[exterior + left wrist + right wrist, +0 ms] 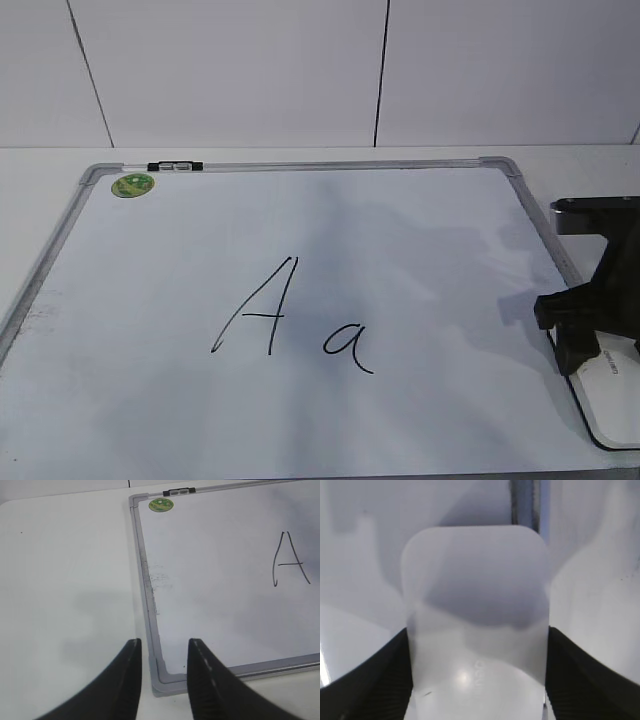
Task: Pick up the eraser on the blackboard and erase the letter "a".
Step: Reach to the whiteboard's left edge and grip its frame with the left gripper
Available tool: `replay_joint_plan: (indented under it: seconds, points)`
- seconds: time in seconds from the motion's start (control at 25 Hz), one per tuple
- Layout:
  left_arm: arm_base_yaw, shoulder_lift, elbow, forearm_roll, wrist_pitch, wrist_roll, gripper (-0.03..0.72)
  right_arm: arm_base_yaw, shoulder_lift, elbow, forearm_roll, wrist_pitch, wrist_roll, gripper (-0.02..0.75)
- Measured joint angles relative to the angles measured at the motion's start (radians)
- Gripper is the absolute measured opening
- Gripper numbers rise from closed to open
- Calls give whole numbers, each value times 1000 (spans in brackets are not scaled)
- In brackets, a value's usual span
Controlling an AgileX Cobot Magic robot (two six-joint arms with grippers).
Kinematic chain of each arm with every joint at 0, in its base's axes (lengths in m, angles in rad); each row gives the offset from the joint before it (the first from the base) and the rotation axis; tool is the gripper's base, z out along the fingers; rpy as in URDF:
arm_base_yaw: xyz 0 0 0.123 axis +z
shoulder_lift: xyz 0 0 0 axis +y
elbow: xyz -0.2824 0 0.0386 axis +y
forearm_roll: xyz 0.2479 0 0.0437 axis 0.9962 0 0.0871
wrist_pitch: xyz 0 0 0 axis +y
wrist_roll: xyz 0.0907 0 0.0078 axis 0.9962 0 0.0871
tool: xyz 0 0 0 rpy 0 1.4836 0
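Note:
The white eraser (615,400) lies at the right edge of the blackboard (420,240), half over its grey frame. My right gripper (578,345) sits down over it. In the right wrist view the eraser (475,595) fills the gap between the two black fingers (477,680), which press against both its sides. The small letter "a" (348,346) is at the board's middle, well left of the eraser. My left gripper (163,652) is open and empty, hovering over the board's near left corner (170,677); it does not show in the exterior view.
A tall capital "A" (258,310) stands just left of the "a" and also shows in the left wrist view (290,560). A green sticker (133,185) and a black-and-white marker (175,166) sit at the board's far left edge. White table surrounds the board.

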Motion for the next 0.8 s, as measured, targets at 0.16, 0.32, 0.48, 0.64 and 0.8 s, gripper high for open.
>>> replay_joint_plan:
  seconds: [0.16, 0.32, 0.48, 0.64, 0.8]
  points:
    - [0, 0, 0, 0, 0, 0, 235, 0, 0, 0, 0, 0, 0, 552]
    - [0, 0, 0, 0, 0, 0, 235, 0, 0, 0, 0, 0, 0, 552]
    - [0, 0, 0, 0, 0, 0, 235, 0, 0, 0, -4, 0, 0, 552]
    - [0, 0, 0, 0, 0, 0, 235, 0, 0, 0, -6, 0, 0, 552]
    - [0, 0, 0, 0, 0, 0, 235, 0, 0, 0, -7, 0, 0, 552]
